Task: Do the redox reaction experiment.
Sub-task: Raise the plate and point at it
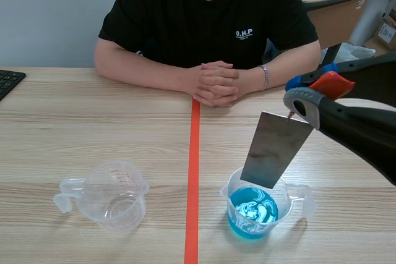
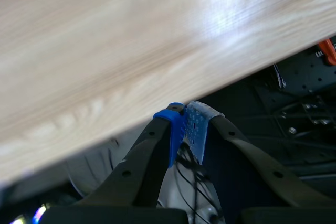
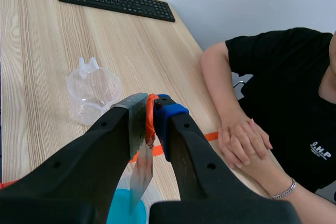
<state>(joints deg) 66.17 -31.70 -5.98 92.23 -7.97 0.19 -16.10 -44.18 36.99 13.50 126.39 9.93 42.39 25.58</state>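
Table [image 1: 74, 122] of pale wood filled the scene, with an orange-red tape line [image 1: 193, 177] running from its near edge toward its far edge. A person [image 1: 204, 10] in a black T-shirt sat at the far edge, with clasped hands [image 1: 215, 83] resting on the wood at the end of the tape line.

The right arm came in from the right edge, raised above the table. Its gripper [image 1: 307, 94] was clamped on a red clip that held the top edge of a flat grey metal sheet [image 1: 275, 149], which hung tilted. The sheet's lower edge was at the mouth of a clear plastic measuring cup [image 1: 298, 197], above the blue liquid [image 1: 253, 211] in it. That cup stood near the near edge, just right of the tape line.

A second clear measuring cup [image 1: 114, 196], with nothing in it, stood near the near edge, well left of the line. A black keyboard [image 1: 9, 81] lay at the left edge.

The left gripper [image 2: 186, 124] sat low beside the table's edge, its blue pads pressed together on nothing.
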